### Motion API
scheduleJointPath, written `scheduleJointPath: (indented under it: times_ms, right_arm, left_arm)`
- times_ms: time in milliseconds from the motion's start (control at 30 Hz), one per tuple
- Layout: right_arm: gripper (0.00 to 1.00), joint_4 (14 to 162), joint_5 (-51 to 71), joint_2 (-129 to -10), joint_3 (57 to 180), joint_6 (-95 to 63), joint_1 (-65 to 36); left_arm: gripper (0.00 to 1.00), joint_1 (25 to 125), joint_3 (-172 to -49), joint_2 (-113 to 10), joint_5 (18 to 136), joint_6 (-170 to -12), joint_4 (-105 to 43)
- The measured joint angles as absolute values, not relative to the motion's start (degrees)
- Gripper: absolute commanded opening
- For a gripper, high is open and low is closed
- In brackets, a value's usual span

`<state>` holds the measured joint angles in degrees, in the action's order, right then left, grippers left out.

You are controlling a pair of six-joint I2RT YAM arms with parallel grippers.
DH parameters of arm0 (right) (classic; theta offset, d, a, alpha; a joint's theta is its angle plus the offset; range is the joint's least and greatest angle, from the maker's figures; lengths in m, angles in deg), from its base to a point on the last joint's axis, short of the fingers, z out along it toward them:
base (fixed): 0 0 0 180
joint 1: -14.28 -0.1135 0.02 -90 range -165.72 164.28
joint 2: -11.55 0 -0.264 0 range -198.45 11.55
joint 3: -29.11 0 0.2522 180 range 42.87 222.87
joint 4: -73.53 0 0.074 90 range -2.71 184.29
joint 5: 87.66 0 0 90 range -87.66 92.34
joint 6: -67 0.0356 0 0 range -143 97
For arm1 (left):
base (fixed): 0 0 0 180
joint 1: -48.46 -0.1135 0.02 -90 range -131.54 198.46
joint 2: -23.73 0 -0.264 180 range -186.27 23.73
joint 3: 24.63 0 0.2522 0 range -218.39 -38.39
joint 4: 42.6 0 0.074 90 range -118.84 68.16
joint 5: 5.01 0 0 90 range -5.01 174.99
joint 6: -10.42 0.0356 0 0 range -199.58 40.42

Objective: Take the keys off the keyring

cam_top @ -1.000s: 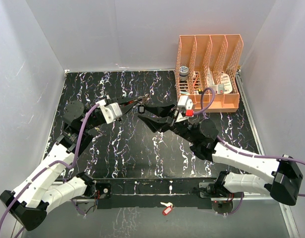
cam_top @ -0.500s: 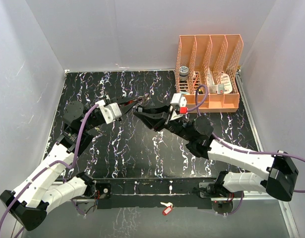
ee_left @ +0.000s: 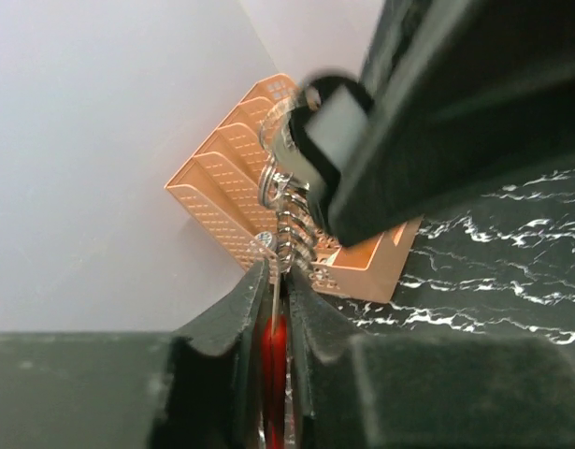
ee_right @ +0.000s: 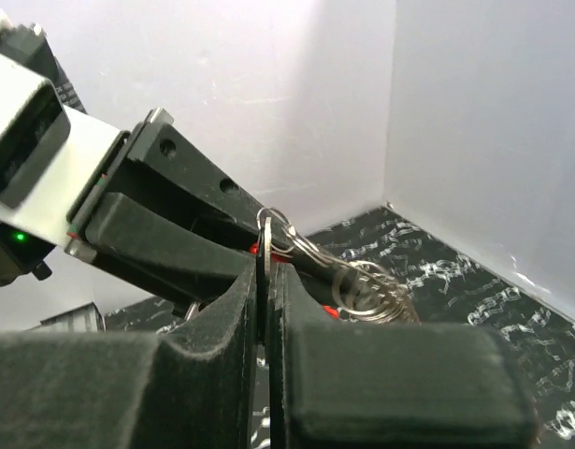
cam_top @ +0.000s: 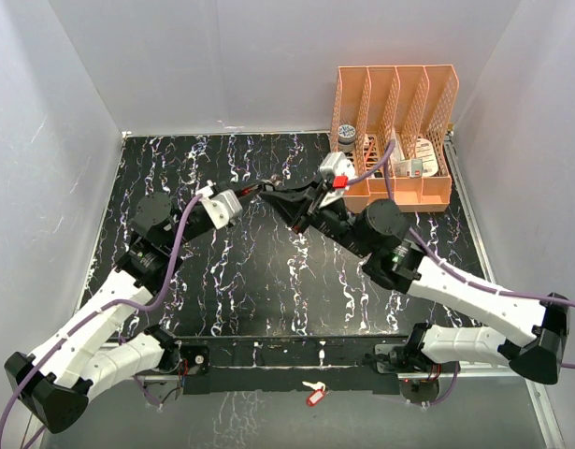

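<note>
Your two arms meet nose to nose above the back middle of the bench [cam_top: 222,281], just left of the orange file organiser [cam_top: 395,131]. Your left end effector [cam_top: 258,189] is narrowed right down onto the keyring [ee_left: 273,354]. In the left wrist view its bright red piece sits pinched between the dark pads, with a thin metal edge running up beside it. Above the pads a short stack of silvery wire loops [ee_left: 293,234] climbs to the black body of the other arm. Your right end effector [ee_right: 265,260] is clamped almost flat on the keys [ee_right: 265,241], of which only one thin silvery blade shows, edge-on between the pads. In that view the wire loops trail off to the right of the blade with a spot of red beneath them, and the left arm's fingers reach in from the left. The bunch is held in the air between the two end effectors, off the bench. From overhead it is too small to make out. A lone pale key with a red tag [cam_top: 312,393] lies on the near strip between the arm bases, well apart.
</note>
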<state>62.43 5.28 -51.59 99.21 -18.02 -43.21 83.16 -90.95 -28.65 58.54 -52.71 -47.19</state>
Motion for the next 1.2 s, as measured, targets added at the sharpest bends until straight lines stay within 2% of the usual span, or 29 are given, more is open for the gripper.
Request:
scheduleJointPath:
  times_ms: [33,100,200,467,567,867,1200]
  right_arm:
    - [0.00,66.1,4.1,-51.6,101.4,-18.4,-43.2]
    - [0.00,72.9,2.5,-51.6,105.3,-18.7,-43.5]
    - [0.00,85.6,-0.5,-52.4,113.8,-19.0,-44.0]
    - [0.00,119.1,-5.1,-62.1,143.8,-16.0,-44.3]
    - [0.00,128.3,-5.5,-65.1,151.5,-14.3,-44.4]
    - [0.00,143.6,-5.9,-67.7,151.5,-12.1,-44.6]
    - [0.00,144.7,-7.3,-68.0,150.6,-12.4,-44.7]
  left_arm:
    - [0.26,83.2,-90.6,-28.7,58.9,-52.6,-47.3]
    - [0.35,83.2,-89.5,-28.5,60.0,-52.3,-47.8]
    - [0.43,83.2,-87.3,-27.9,61.5,-52.5,-48.8]
    - [0.48,83.2,-82.4,-27.1,65.4,-54.4,-54.0]
    - [0.49,83.2,-81.0,-26.9,67.2,-56.1,-57.4]
    - [0.55,83.1,-80.0,-24.7,73.1,-60.8,-64.9]
    - [0.55,83.1,-87.5,-24.4,58.8,-62.5,-59.3]
